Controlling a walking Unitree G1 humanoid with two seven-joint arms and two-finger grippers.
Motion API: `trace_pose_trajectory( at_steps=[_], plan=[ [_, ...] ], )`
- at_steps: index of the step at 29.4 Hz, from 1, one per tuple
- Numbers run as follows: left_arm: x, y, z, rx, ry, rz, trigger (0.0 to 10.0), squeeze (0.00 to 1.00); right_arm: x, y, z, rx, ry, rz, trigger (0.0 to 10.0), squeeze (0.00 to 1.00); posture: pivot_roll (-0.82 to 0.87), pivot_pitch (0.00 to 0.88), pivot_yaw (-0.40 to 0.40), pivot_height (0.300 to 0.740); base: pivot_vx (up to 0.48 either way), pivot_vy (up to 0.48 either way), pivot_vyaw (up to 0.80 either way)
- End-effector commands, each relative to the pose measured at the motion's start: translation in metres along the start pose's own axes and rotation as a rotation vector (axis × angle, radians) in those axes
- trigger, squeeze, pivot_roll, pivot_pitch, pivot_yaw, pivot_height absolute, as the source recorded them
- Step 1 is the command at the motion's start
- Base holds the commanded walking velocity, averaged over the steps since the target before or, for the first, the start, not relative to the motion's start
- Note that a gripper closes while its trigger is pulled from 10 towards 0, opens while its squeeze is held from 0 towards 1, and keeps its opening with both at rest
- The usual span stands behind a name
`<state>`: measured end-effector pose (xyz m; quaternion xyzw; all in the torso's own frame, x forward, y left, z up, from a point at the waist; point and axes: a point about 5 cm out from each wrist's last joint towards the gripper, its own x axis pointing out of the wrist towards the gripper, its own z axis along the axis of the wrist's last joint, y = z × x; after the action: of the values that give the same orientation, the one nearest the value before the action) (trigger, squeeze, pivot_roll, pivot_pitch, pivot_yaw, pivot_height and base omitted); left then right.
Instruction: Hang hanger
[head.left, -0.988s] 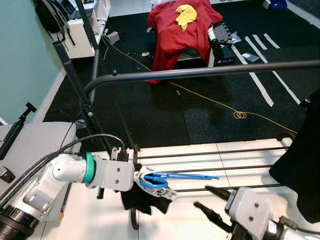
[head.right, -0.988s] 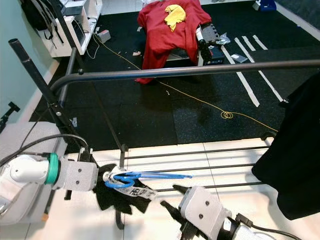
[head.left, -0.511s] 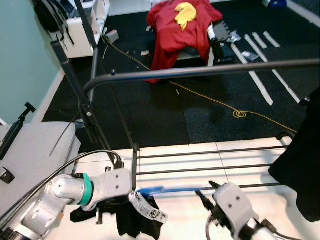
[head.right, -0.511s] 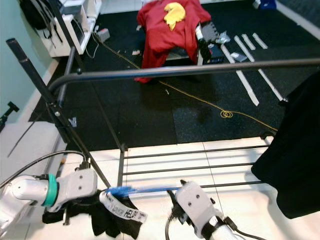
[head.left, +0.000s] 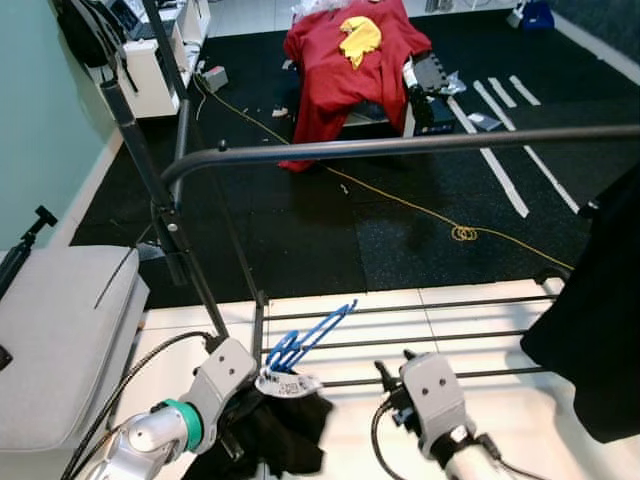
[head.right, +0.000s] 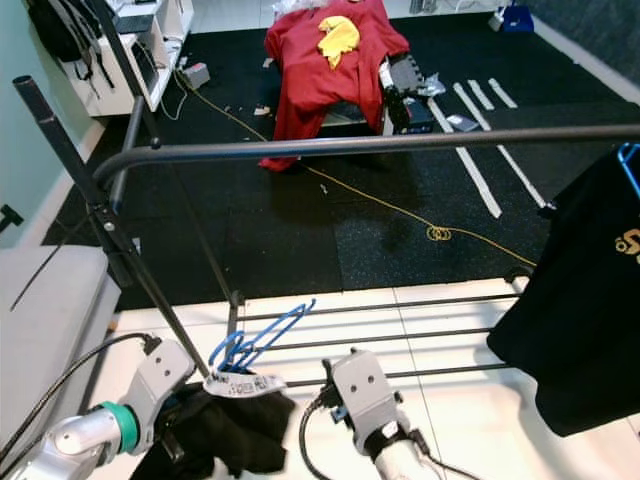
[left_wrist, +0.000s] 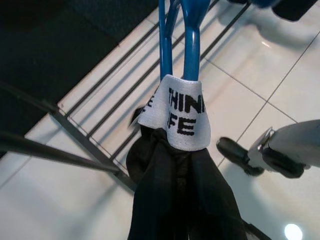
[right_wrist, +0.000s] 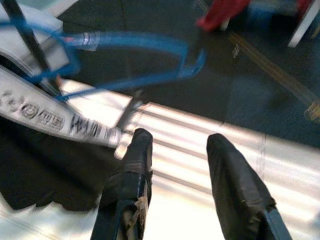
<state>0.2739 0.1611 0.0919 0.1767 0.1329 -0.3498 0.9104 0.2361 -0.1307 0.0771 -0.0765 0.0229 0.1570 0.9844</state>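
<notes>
The left hand (head.left: 262, 372) holds the blue plastic hanger (head.left: 312, 333) with black garment (head.left: 272, 432) — lift its hook over the dark metal rail (head.left: 400, 145); right hand (right_wrist: 182, 150) stays apart, fingers wide.

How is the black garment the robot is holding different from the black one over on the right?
The black garment by the left gripper hangs bunched low on a blue hanger, a white printed label showing. The black garment on the right hangs spread out from the rail, gold print at its edge. Both are black.
</notes>
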Motion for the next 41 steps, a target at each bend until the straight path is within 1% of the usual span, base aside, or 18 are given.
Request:
trace_pose_trajectory(
  at_steps=[1,2,3,4,6,8,11,13,14,15,16,18,20,22,28,29,30,41],
  plan=[
    [-0.007,0.006,0.012,0.028,-0.058,0.007,10.0,0.0,-0.007,-0.002,-0.013,0.155,0.036,-0.019,10.0,0.0,-0.26,0.195,0.119,0.74,0.0,0.0,0.0],
    [-0.007,0.006,0.012,0.028,-0.058,0.007,10.0,0.0,-0.007,-0.002,-0.013,0.155,0.036,-0.019,10.0,0.0,-0.26,0.195,0.119,0.74,0.0,0.0,0.0],
    [-0.009,0.007,0.022,0.04,-0.1,-0.004,10.0,0.0,-0.009,-0.008,-0.015,0.29,0.027,-0.058,10.0,0.0,-0.26,0.196,0.121,0.74,0.0,0.0,0.0],
    [-0.009,0.007,0.022,0.04,-0.1,-0.004,10.0,0.0,-0.009,-0.008,-0.015,0.29,0.027,-0.058,10.0,0.0,-0.26,0.196,0.121,0.74,0.0,0.0,0.0],
    [-0.012,0.007,0.034,0.062,-0.147,-0.02,10.0,0.0,-0.01,-0.015,-0.015,0.462,-0.005,-0.095,10.0,0.0,-0.26,0.197,0.126,0.74,0.0,0.0,0.0],
    [-0.012,0.007,0.034,0.062,-0.147,-0.02,10.0,0.0,-0.01,-0.015,-0.015,0.462,-0.005,-0.095,10.0,0.0,-0.26,0.197,0.126,0.74,0.0,0.0,0.0],
    [-0.017,0.003,0.053,0.116,-0.202,-0.066,10.0,0.0,-0.006,-0.031,-0.003,0.702,-0.136,-0.068,10.0,0.0,-0.26,0.198,0.141,0.74,0.0,0.0,0.0],
    [-0.017,0.003,0.053,0.116,-0.202,-0.066,10.0,0.0,-0.006,-0.031,-0.003,0.702,-0.136,-0.068,10.0,0.0,-0.26,0.198,0.141,0.74,0.0,0.0,0.0],
    [-0.018,0.003,0.057,0.119,-0.212,-0.076,10.0,0.0,-0.004,-0.034,0.001,0.743,-0.169,-0.055,10.0,0.0,-0.26,0.197,0.141,0.74,0.0,0.0,0.0],
    [-0.019,0.003,0.061,0.126,-0.222,-0.086,10.0,0.0,-0.001,-0.034,0.004,0.742,-0.183,-0.031,10.0,0.0,-0.25,0.197,0.142,0.74,0.0,0.0,0.0],
    [-0.02,0.003,0.063,0.135,-0.226,-0.097,10.0,0.0,0.003,-0.032,0.005,0.698,-0.168,0.0,10.0,0.0,-0.25,0.195,0.142,0.74,0.0,0.0,0.0],
    [-0.02,0.003,0.063,0.135,-0.226,-0.097,10.0,0.0,0.003,-0.032,0.005,0.698,-0.168,0.0,10.0,0.0,-0.25,0.195,0.142,0.74,0.0,0.0,0.0],
    [-0.021,0.003,0.057,0.18,-0.197,-0.087,10.0,0.0,0.011,-0.026,0.001,0.56,-0.102,0.027,10.0,0.0,-0.24,0.191,0.133,0.74,0.0,0.0,0.0],
    [-0.02,0.003,0.053,0.177,-0.186,-0.071,10.0,0.0,0.012,-0.026,-0.001,0.534,-0.09,0.015,10.0,0.0,-0.24,0.191,0.133,0.74,0.0,0.0,0.0],
    [-0.014,-0.003,0.036,0.13,-0.149,0.014,10.0,0.0,0.01,-0.027,-0.011,0.517,-0.048,-0.053,10.0,0.0,-0.24,0.191,0.126,0.74,0.0,0.0,0.0],
    [-0.013,-0.006,0.035,0.111,-0.146,0.021,10.0,0.0,0.009,-0.028,-0.014,0.505,-0.033,-0.08,10.0,0.0,-0.25,0.192,0.125,0.74,0.0,0.0,0.8],
    [-0.01,-0.01,0.034,0.094,-0.146,0.022,10.0,0.0,0.008,-0.026,-0.017,0.449,-0.006,-0.103,10.0,0.0,-0.25,0.192,0.125,0.74,0.0,0.0,0.8],
    [-0.005,-0.012,0.034,0.1,-0.154,0.017,10.0,0.0,0.008,-0.025,-0.019,0.419,-0.004,-0.113,10.0,0.0,-0.26,0.192,0.126,0.74,0.0,0.0,0.8]
  ],
)
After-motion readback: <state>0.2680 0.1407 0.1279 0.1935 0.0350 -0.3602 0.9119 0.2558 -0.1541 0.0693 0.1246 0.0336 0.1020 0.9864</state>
